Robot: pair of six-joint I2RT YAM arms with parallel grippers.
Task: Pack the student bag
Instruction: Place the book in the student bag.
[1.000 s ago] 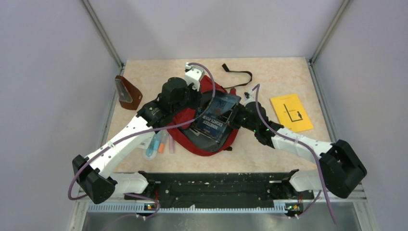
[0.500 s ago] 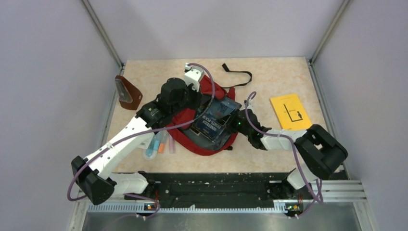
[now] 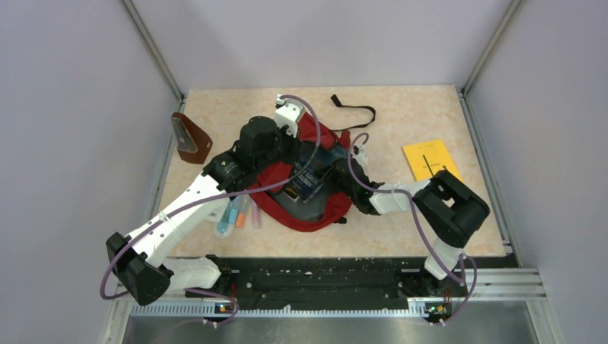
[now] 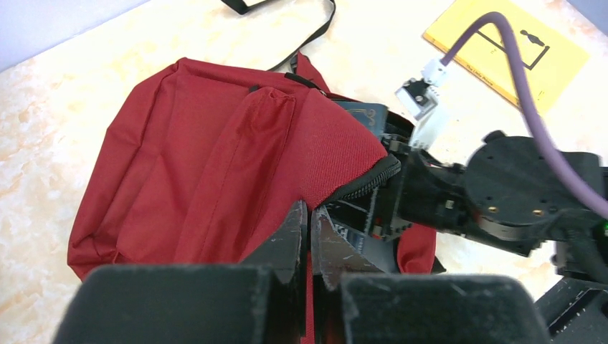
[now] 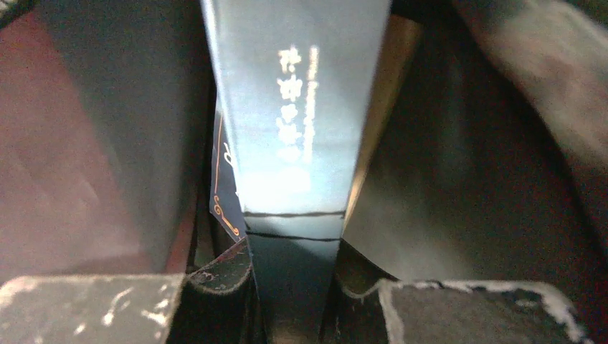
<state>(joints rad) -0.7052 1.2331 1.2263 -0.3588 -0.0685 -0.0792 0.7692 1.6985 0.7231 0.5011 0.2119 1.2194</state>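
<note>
The right gripper [image 5: 294, 287] is clamped on the spine end of a dark blue book [image 5: 297, 107], one finger on each cover. The book stands on edge in its wrist view, with dark lining and red cloth close on both sides. The left gripper [image 4: 310, 233] is clenched tight on the red cloth of the bag [image 4: 193, 165], right by the black zipper edge, and holds that flap up so the mouth stays open.

A second ago the book lay mostly bare across the open bag. Now it has slid further in: from above its lower part and upper end show, and the right gripper hides much of the rest. The right arm has folded inward to do this. Its elbow has swung from the table's right edge towards the middle and now overlaps a corner of the yellow booklet [image 3: 429, 159].

The bag lies in the middle of the table [image 3: 401, 115], its mouth facing the right arm. The book looks roughly halfway in, so this step seems to be going well but is not finished. The booklet, and the pens [image 3: 234, 213] just left of the bag, are still outside it.
</note>
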